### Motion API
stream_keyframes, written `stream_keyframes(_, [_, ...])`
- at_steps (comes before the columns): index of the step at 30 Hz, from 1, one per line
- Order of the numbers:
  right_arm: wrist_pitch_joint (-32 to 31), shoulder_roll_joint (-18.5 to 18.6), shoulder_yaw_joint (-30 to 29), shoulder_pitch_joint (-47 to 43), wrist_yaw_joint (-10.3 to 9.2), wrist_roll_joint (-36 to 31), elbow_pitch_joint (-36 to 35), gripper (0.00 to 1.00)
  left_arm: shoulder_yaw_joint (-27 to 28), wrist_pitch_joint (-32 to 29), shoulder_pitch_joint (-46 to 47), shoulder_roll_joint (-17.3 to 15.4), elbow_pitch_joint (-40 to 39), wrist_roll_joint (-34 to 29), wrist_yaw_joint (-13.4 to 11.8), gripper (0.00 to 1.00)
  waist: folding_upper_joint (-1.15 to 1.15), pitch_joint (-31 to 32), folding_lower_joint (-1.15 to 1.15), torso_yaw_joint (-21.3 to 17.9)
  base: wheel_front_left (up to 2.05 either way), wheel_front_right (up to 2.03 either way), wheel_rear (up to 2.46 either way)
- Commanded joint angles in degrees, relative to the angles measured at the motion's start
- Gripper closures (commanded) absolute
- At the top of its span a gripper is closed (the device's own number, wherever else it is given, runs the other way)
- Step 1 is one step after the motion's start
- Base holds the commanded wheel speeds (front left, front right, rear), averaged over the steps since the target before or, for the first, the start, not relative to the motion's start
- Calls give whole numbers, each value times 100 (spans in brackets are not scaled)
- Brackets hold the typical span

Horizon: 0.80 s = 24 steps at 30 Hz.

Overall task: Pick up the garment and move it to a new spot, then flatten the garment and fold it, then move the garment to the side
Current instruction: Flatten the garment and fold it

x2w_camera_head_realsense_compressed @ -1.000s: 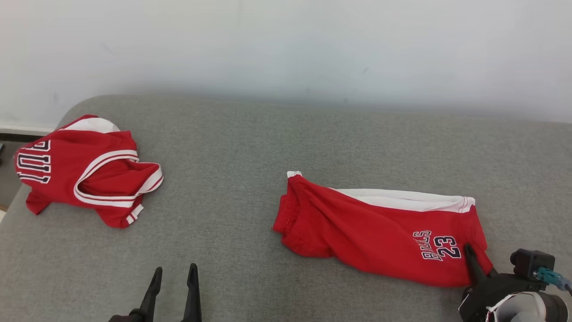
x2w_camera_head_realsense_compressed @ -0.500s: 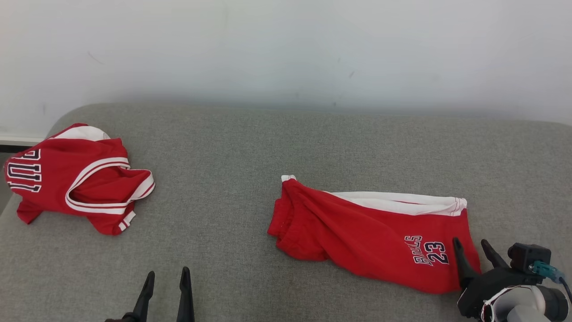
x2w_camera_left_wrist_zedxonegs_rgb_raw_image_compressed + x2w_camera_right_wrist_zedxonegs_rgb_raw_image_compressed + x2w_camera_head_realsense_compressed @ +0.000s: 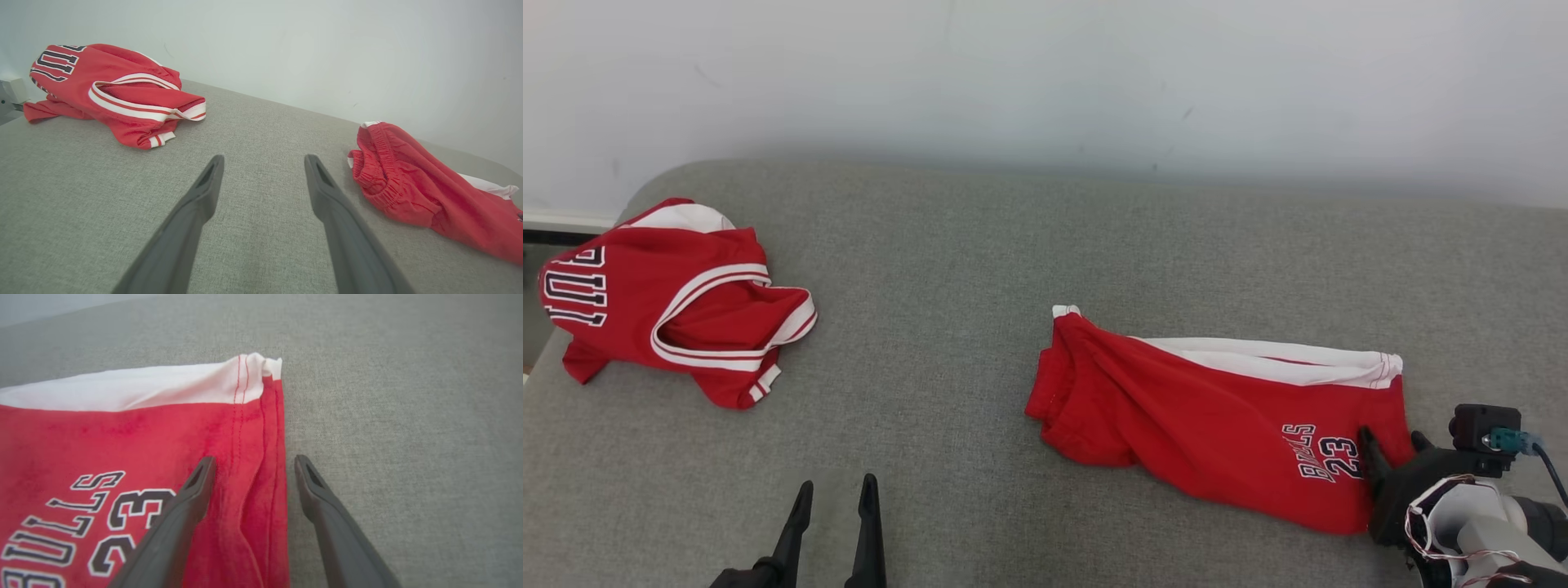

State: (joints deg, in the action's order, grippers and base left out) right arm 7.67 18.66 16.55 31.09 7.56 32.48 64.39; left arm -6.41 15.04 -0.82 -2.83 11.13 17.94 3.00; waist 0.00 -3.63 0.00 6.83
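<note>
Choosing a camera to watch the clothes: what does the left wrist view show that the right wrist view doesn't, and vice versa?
Left wrist view: the crumpled red jersey with white trim, the gathered waistband of the red fabric shorts with a white side stripe, and the left gripper, jaws open. Right wrist view: the dark "BULLS 23" print, the stitched leg hem, and the right gripper, jaws open either side of that hem's edge. Both: the shorts and the grey fabric surface.

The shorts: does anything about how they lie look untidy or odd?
Yes. The shorts are smooth near the printed number, but the waistband end is bunched and creased, not flat.
</note>
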Motion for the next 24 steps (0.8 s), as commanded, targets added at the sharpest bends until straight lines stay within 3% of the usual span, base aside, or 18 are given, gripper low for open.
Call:
stream_keyframes(1, [-57,-37,6,62,-11,39,87,0,16,14,60,-10,14,50,-26,0,0,-60,0,43,0,0,0])
stream_keyframes(5, [-231,-160,111,56,-11,127,264,0,22,14,107,-8,22,65,-35,0,0,-111,0,65,0,0,0])
stream_keyframes(6, [-275,-221,134,42,-11,197,253,5,33,14,103,-8,26,68,-33,0,0,-120,0,65,0,0,0])
stream_keyframes(8, [-224,-269,164,32,4,284,164,100,51,14,98,-9,35,68,-32,0,0,-134,0,64,0,0,0])
stream_keyframes(13, [-63,-156,234,75,2,419,164,100,63,14,102,-8,80,39,-15,0,0,-118,0,45,0,0,0])
stream_keyframes(24, [211,603,174,174,-11,632,378,100,75,14,-27,-8,150,41,13,0,0,51,0,-95,0,0,0])
